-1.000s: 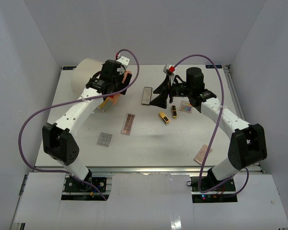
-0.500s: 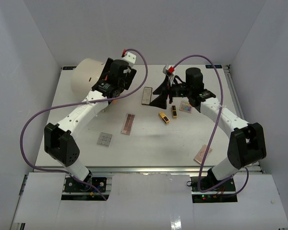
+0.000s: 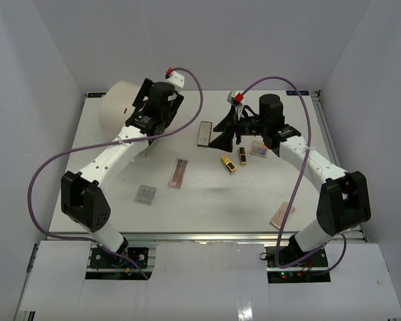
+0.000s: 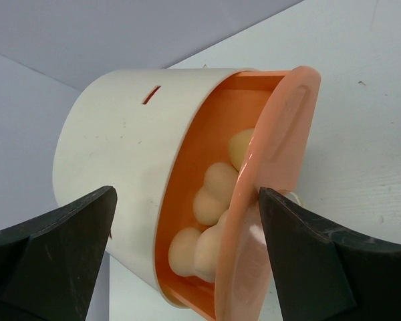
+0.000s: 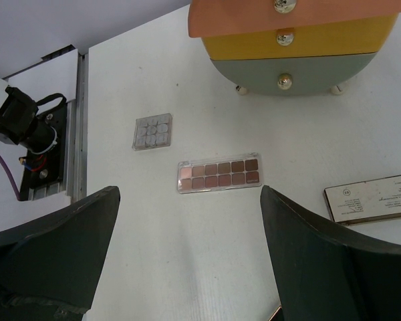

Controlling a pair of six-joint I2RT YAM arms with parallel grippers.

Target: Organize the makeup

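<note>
The cream cylinder (image 3: 120, 107) is taken as the landmark; it stands at the far left of the table (image 3: 207, 200). Its orange drawer (image 4: 281, 160) is seen pulled out, and the tan sponges (image 4: 217, 184) are piled inside it, touching one another. The left gripper (image 4: 186, 192) is held just in front of that drawer with its fingers (image 4: 60, 247) spread wide and nothing grasped between them.

Below the orange drawer, a yellow drawer (image 5: 301, 41) and a grey-green drawer (image 5: 301, 75) are shown pushed in.

The rest of the makeup is laid flat on the table, apart from the cylinder. Nearest its front, the long pinkish palette (image 5: 220, 174) and the small grey palette (image 5: 152, 132) are found, the grey one further from the cylinder. A cream-faced palette with a dark frame (image 3: 204, 132) is set to the cylinder's right. Well to the right of the cylinder, two lipstick tubes (image 3: 228, 164) are placed side by side, with the multicolour palette (image 3: 258, 149) just beyond them. Farthest from the cylinder, near the table's front right edge, another pinkish palette (image 3: 282, 215) is seen.

The right gripper (image 5: 190, 190) is held above the table between the framed palette and the lipsticks, its fingers released and empty.
</note>
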